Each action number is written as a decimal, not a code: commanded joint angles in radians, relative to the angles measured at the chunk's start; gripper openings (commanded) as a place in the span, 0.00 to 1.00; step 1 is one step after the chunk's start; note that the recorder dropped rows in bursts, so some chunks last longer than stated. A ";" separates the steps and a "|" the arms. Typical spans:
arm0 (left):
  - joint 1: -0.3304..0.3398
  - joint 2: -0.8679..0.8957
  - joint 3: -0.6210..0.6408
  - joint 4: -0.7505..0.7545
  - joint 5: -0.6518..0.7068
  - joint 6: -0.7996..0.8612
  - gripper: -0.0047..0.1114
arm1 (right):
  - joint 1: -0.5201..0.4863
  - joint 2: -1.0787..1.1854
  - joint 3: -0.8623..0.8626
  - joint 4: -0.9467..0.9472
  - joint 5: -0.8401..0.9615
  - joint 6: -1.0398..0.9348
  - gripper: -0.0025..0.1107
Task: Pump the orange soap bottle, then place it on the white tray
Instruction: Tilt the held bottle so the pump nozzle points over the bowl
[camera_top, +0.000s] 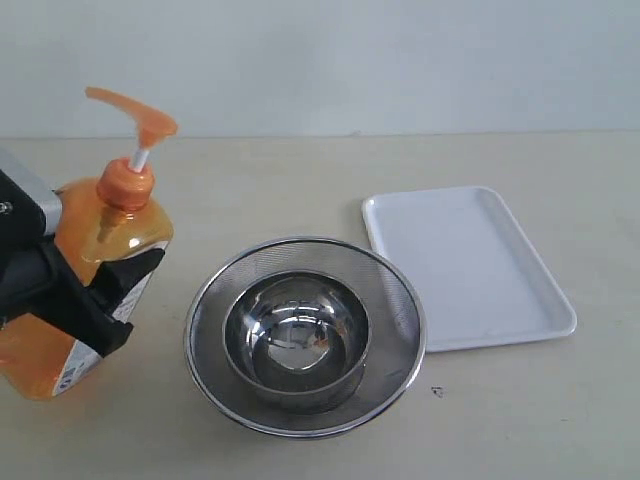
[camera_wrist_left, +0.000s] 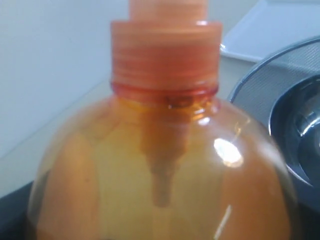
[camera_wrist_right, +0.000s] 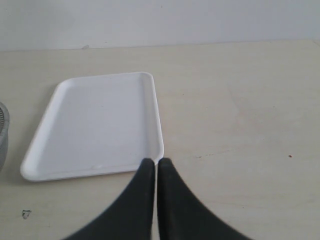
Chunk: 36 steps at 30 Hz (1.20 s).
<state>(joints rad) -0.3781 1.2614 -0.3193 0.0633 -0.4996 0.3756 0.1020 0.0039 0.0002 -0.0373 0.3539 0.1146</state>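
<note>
The orange soap bottle (camera_top: 120, 225) leans at the far left of the exterior view, its pump head (camera_top: 140, 115) raised on the white stem. My left gripper (camera_top: 108, 300) is shut on the bottle's body, one black finger lying across the label. In the left wrist view the bottle (camera_wrist_left: 165, 170) fills the picture and hides the fingers. The white tray (camera_top: 470, 265) lies flat at the right with nothing on it. My right gripper (camera_wrist_right: 157, 162) is shut on nothing, hovering by the tray (camera_wrist_right: 100, 125) corner; it is out of the exterior view.
A round steel mesh strainer (camera_top: 392, 290) sits between bottle and tray, with a steel bowl (camera_top: 297, 335) inside it. The strainer's rim (camera_wrist_left: 260, 95) is close beside the bottle. A pale wall runs behind the table.
</note>
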 joint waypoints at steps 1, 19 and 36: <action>-0.006 -0.008 -0.002 -0.006 -0.109 -0.041 0.08 | -0.002 -0.004 0.000 0.000 -0.006 -0.002 0.02; -0.006 0.154 0.058 -0.097 -0.485 -0.095 0.08 | -0.002 -0.004 0.000 0.000 -0.012 -0.002 0.02; -0.006 0.154 0.058 0.015 -0.424 0.049 0.08 | -0.002 -0.004 0.000 0.000 -0.012 -0.002 0.02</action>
<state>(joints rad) -0.3781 1.4217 -0.2575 0.0568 -0.8844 0.3818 0.1020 0.0039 0.0002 -0.0373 0.3539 0.1146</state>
